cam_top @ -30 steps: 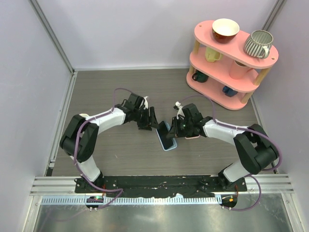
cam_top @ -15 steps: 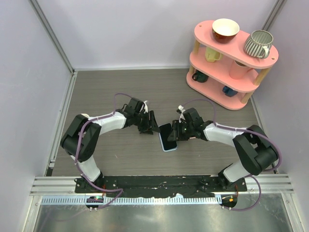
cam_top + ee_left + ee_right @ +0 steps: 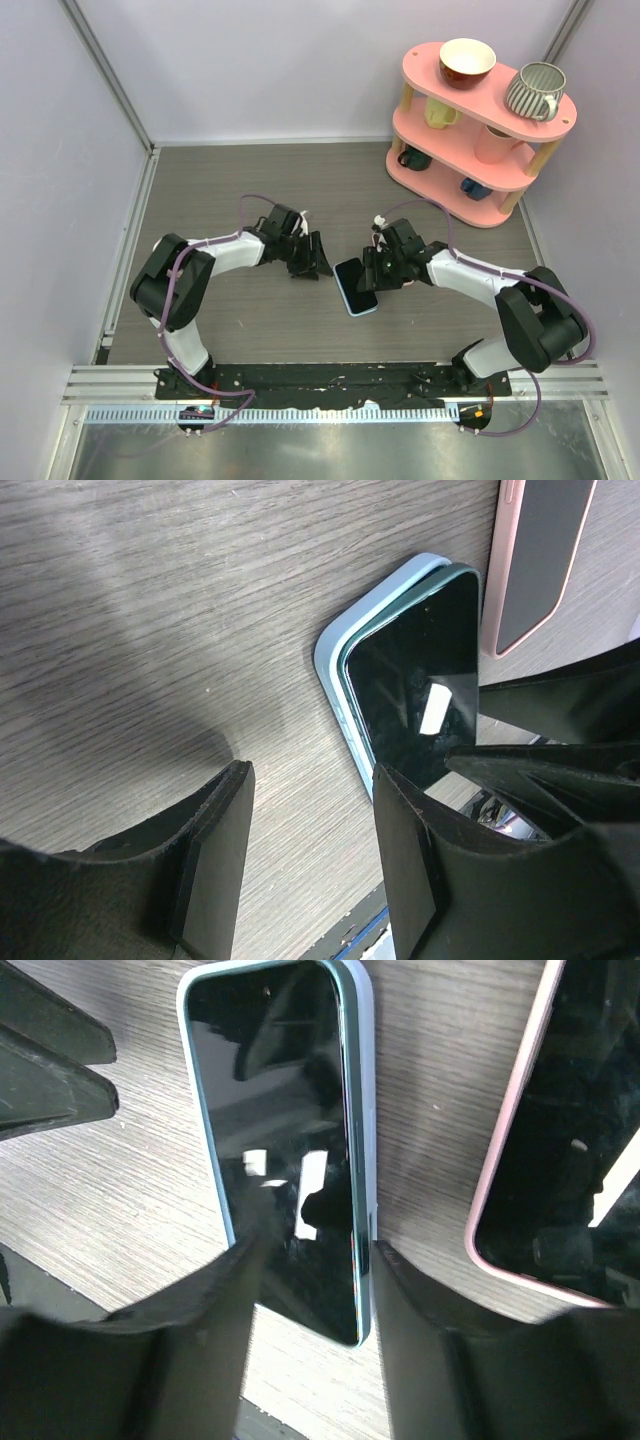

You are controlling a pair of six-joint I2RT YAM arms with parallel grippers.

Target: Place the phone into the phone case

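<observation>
Both my pairs of jaws stand parted: left gripper (image 3: pixel 312 800) beside the light-blue plastic phone case (image 3: pixel 365 1110) holding the glossy black phone (image 3: pixel 275 1090), right gripper (image 3: pixel 318 1260) over its right long side.

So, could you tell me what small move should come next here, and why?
Probably press the right tool down on the black-screened phone: the light blue case shows a wider strip along one long side, so that edge looks not fully seated.

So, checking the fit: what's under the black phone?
The light blue case: its rim shows around the phone. The case's inside is covered by the phone, so full seating can't be confirmed.
</observation>
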